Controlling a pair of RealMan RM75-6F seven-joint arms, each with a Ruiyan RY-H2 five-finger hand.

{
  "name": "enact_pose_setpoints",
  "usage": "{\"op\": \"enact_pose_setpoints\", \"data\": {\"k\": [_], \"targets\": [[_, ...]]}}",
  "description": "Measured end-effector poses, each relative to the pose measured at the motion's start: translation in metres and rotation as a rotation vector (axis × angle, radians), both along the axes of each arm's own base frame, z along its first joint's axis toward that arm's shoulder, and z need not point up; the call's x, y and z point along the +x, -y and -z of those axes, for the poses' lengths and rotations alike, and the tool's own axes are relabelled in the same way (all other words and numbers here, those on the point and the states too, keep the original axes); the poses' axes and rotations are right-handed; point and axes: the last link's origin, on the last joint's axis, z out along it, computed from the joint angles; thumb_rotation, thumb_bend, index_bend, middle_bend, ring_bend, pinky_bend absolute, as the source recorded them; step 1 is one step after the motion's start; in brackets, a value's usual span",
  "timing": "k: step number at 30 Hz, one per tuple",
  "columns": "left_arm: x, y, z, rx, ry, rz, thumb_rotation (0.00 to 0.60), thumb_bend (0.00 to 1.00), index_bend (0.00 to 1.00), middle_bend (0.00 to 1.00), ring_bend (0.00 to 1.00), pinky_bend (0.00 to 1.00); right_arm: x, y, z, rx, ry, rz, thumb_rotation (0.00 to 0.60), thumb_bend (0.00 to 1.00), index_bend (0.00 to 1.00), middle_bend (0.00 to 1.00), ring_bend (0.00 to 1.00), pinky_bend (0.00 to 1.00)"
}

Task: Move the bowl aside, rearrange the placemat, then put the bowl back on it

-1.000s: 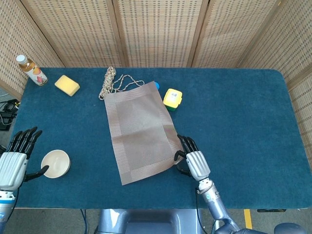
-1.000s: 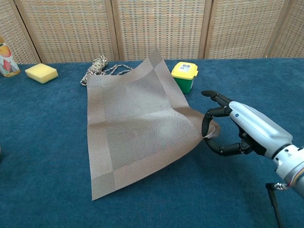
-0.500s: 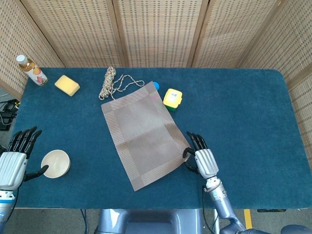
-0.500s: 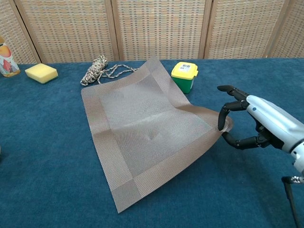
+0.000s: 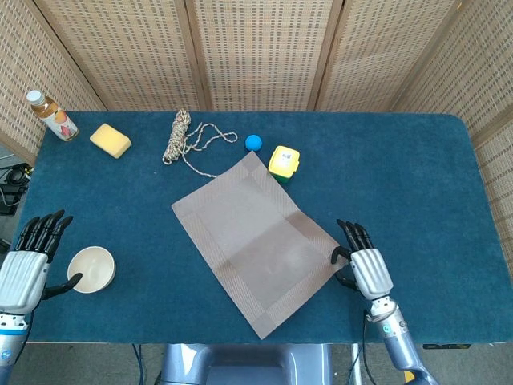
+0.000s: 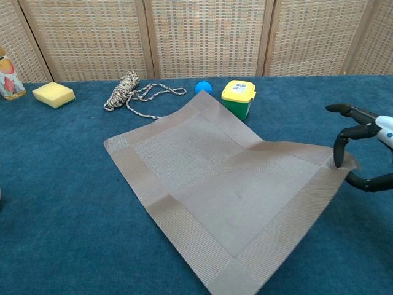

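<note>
Over the blue tabletop, the left hand hovers spread beside the bowl, thumb near its rim, while the right hand pinches the angled placemat by its corner.

The right hand pinches the placemat by its right corner. Behind the placemat stand a green tub, blue ball, rope and sponge.

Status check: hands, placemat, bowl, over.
Right hand pinching placemat corner. Left hand hovering near bowl, set aside left. Yellow-lidded tub sits at mat's far corner.
</note>
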Motion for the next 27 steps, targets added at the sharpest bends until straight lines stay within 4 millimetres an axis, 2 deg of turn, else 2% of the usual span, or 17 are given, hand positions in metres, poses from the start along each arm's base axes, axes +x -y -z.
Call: {"op": "enact_pose_setpoints", "data": {"k": [5,11,24,27], "targets": [[0.001,0.0,0.002,0.0,-0.005,0.0,0.6,0.18,0.0,0.0,0.0,0.0,-0.024,0.004,-0.012,-0.001,-0.094,0.022,0.6,0.55,0.65,0.1,0.0,0.0],[0.001,-0.001,0.005,-0.006,-0.015,-0.001,0.6,0.18,0.0,0.0,0.0,0.0,-0.046,0.02,-0.024,0.005,-0.189,0.056,0.6,0.55,0.66,0.11,0.0,0.0],[-0.001,-0.003,0.006,-0.008,-0.019,-0.008,0.6,0.18,0.0,0.0,0.0,0.0,-0.041,0.07,-0.04,-0.034,-0.356,0.051,0.6,0.55,0.67,0.11,0.0,0.0],[-0.001,-0.003,0.007,-0.008,-0.02,-0.01,0.6,0.18,0.0,0.0,0.0,0.0,-0.041,0.077,-0.042,-0.044,-0.394,0.051,0.6,0.54,0.64,0.1,0.0,0.0]]}}
